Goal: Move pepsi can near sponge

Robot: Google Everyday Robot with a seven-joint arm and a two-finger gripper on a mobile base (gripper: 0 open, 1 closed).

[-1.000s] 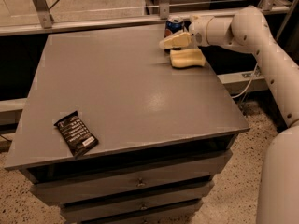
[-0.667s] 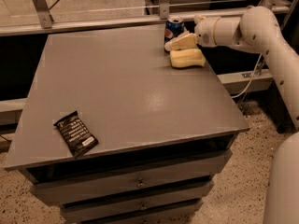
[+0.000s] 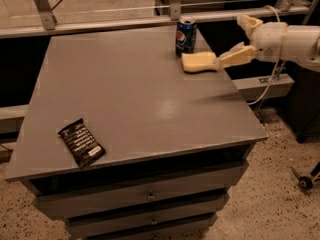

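The pepsi can [image 3: 185, 35], blue with a silver top, stands upright near the table's far edge. The pale yellow sponge [image 3: 198, 62] lies flat just in front of it and to its right, very close to the can. My gripper [image 3: 232, 40] is to the right of both, over the table's right edge. It is open and empty. Its lower cream finger [image 3: 236, 57] reaches to the sponge's right end, and the upper finger is higher and further right. The white arm [image 3: 290, 40] comes in from the right.
A flat black snack packet [image 3: 81, 142] lies near the front left corner of the grey table [image 3: 135, 99]. A metal rail [image 3: 110, 25] runs behind the table. The table has drawers below its front edge and speckled floor to the right.
My gripper was at the can and has drawn back to the right. The can now stands free beside the sponge.
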